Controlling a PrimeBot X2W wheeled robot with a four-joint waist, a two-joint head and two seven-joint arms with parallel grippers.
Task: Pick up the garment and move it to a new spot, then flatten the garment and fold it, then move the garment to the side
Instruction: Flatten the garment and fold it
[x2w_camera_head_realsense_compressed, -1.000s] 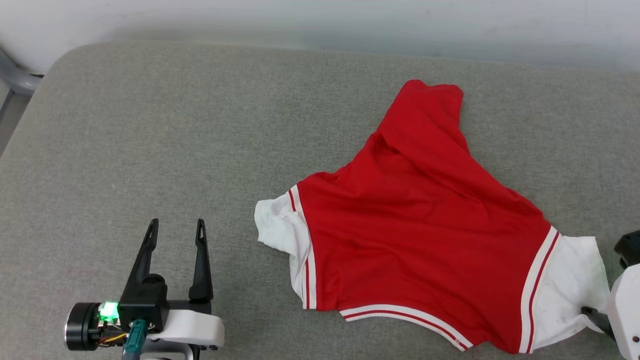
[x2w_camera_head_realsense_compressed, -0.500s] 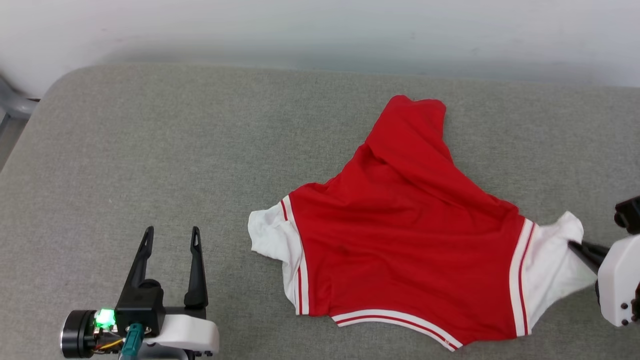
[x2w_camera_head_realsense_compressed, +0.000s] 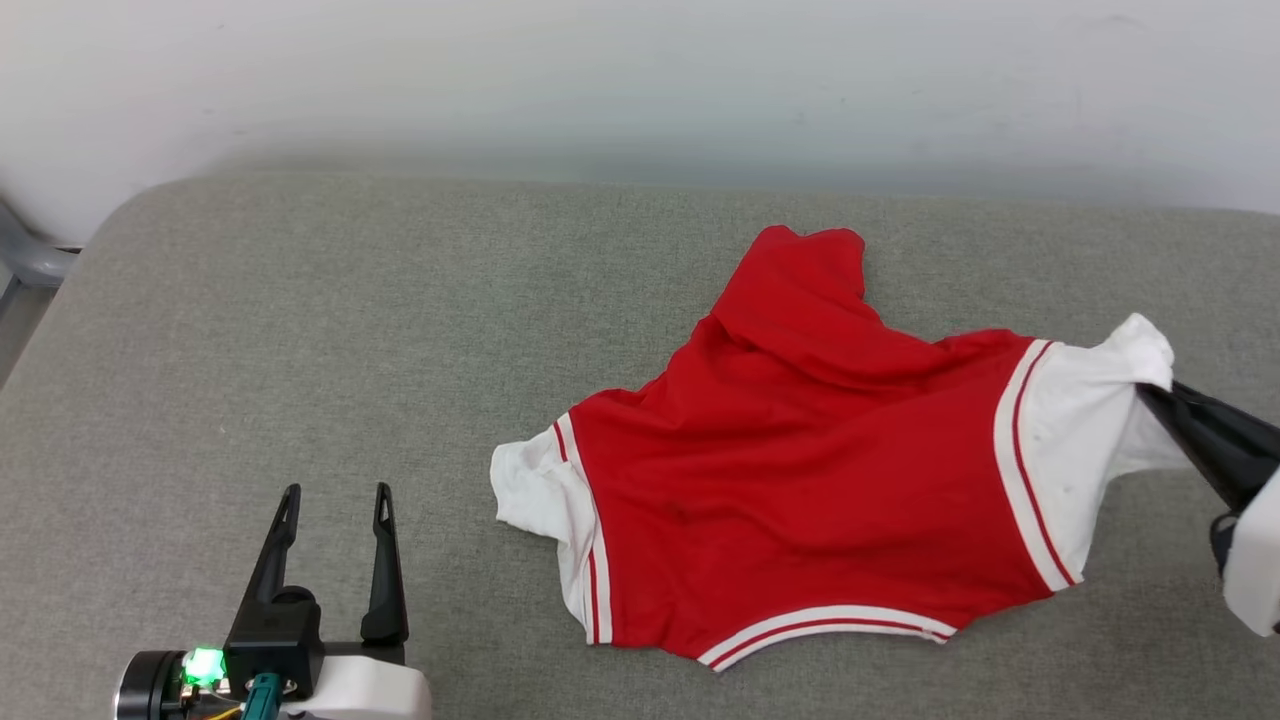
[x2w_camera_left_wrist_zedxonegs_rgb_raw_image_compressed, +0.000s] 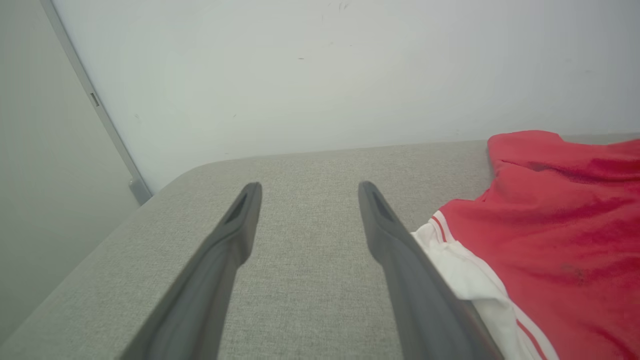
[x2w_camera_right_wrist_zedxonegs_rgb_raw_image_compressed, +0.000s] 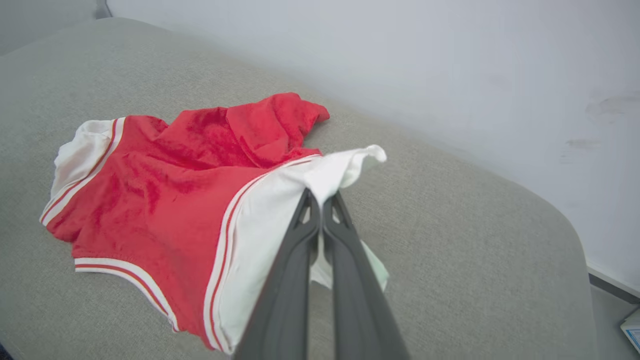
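The garment (x2w_camera_head_realsense_compressed: 800, 470) is a red jersey with white sleeves and striped trim, spread crumpled on the grey cushioned surface (x2w_camera_head_realsense_compressed: 350, 330), right of centre. My right gripper (x2w_camera_head_realsense_compressed: 1155, 395) is shut on its white right sleeve and holds that sleeve lifted off the surface. The right wrist view shows the white cloth of the garment (x2w_camera_right_wrist_zedxonegs_rgb_raw_image_compressed: 200, 190) pinched between the closed fingertips of my right gripper (x2w_camera_right_wrist_zedxonegs_rgb_raw_image_compressed: 321, 196). My left gripper (x2w_camera_head_realsense_compressed: 335, 495) stands open at the lower left, nothing between its fingers, left of the other white sleeve. In the left wrist view the left gripper (x2w_camera_left_wrist_zedxonegs_rgb_raw_image_compressed: 307, 189) points past the garment (x2w_camera_left_wrist_zedxonegs_rgb_raw_image_compressed: 550, 235) on its right.
A pale wall (x2w_camera_head_realsense_compressed: 640, 90) runs behind the surface's far edge. The surface's rounded left corner (x2w_camera_head_realsense_compressed: 120, 215) has a grey metal post (x2w_camera_head_realsense_compressed: 25, 260) beside it. Bare grey fabric stretches left of the garment. A dark floor strip (x2w_camera_right_wrist_zedxonegs_rgb_raw_image_compressed: 612, 287) lies past the right edge.
My right gripper shut on the white right sleeve and lifted it up and away, drawing that side of the garment taut. The head camera tilted, shifting the whole picture down.
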